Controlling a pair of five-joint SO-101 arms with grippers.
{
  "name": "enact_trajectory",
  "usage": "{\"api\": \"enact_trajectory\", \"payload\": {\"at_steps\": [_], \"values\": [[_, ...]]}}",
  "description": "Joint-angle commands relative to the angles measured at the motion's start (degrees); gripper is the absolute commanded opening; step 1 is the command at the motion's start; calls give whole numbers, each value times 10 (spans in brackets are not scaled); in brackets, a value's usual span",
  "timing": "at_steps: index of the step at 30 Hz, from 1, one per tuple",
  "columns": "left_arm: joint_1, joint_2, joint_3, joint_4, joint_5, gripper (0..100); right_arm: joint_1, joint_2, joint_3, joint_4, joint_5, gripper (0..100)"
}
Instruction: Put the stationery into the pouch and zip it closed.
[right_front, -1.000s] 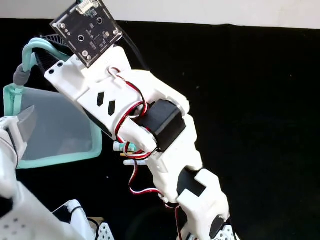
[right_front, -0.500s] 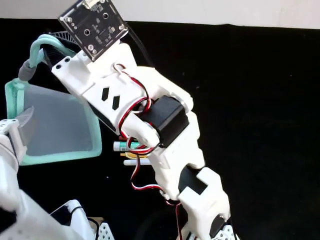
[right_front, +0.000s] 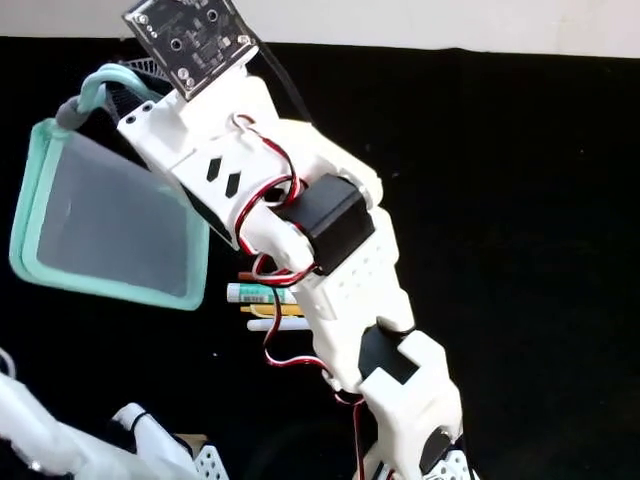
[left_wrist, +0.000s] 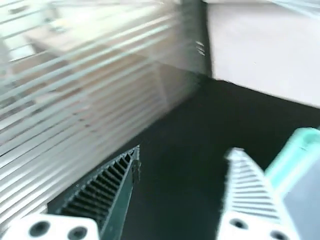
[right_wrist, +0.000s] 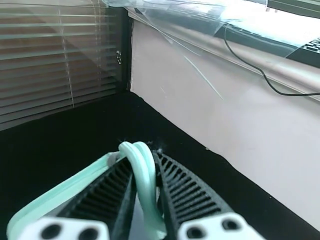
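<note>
Tipped up and rotated: pouch (right_front: 105, 225) sits higher than a second ago; left arm (right_front: 35, 435) has pulled back to the near corner.
Right gripper (right_wrist: 142, 157) is clamped on the pouch's mint loop (right_wrist: 145, 185), with the pouch hanging from it at far left over the table (right_front: 520, 250). Left gripper (left_wrist: 182, 165) has its jaws apart and is empty. Pens (right_front: 262, 300) lie on the table just beside the pouch's lower corner, not in yet. Pouch reads light and floppy with a stiffer mint rim; a loop-only hold lets it swing, so I'd also pinch the rim by the zip. Pens look light, stiff and smooth: take mid-barrel. One pen carries a label, print too small to read.
</note>
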Motion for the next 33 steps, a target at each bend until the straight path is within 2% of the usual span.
{"api": "enact_trajectory", "payload": {"at_steps": [1,8,15,18,21,28,33], "values": [[-14,7,75,-50,10,188,7,-4,-3,7,-7,8],[-9,7,309,-138,11,185,5,-4,1,16,-7,8],[22,4,455,-200,11,185,6,-4,-2,28,-7,8],[29,7,483,-251,11,178,6,-6,-3,42,-5,8],[27,7,480,-273,11,121,15,-7,-4,48,-4,8],[32,7,478,-266,11,88,61,-7,-92,102,24,8],[74,7,479,-253,11,88,98,-7,-136,86,25,8]]}}
